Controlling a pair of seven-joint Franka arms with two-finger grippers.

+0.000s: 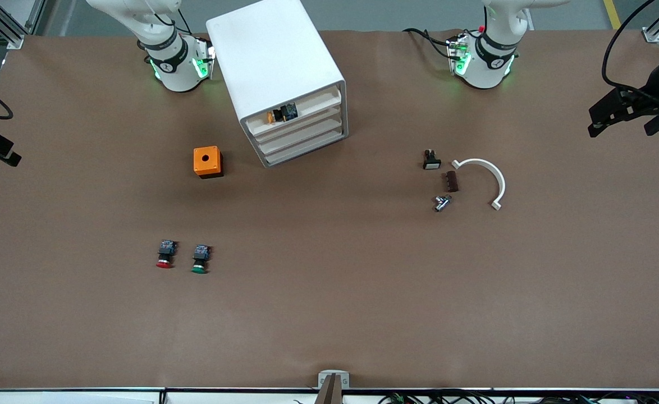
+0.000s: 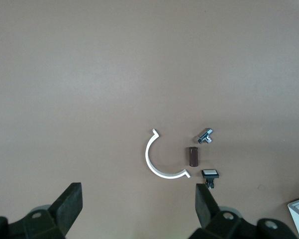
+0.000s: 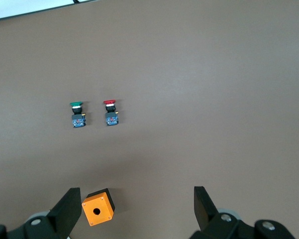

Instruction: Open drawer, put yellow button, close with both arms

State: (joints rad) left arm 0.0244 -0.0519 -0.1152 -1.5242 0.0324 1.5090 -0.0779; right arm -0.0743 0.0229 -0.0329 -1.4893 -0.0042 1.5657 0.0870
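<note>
In the top drawer [image 1: 296,115] of the white cabinet [image 1: 276,62] already lies the yellow button [image 1: 273,116], beside a dark block. Seems pushed back in, or nearly; cannot tell if fully flush with the three fronts below. Probably only a last check of the closing left. High above the table, over the white curved clip [image 2: 161,162] and small parts, hangs the left gripper [image 2: 139,206], spread wide, holding nothing. Over the orange cube [image 3: 97,207] waits the right gripper [image 3: 134,206], equally wide and empty. Untouched on the table: red button [image 3: 111,115], green button [image 3: 77,117].
</note>
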